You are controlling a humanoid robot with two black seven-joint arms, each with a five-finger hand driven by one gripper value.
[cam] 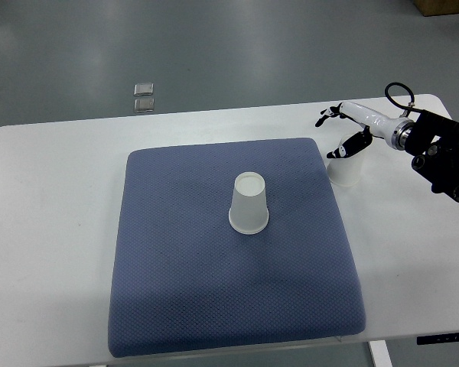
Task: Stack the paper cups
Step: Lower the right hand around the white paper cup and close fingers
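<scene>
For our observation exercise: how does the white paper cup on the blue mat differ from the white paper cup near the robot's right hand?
The white paper cup on the blue mat stands free, upside down, mid-mat; the white paper cup by the right hand sits on the white table, off the blue mat. The first is fully visible; the right hand partly hides the second. Both are plain white.

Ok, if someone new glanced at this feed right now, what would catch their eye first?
Probably the white paper cup standing upside down in the middle of the blue mat. Next, the right hand at the table's far right, fingers around a second cup just off the mat's corner.
</scene>
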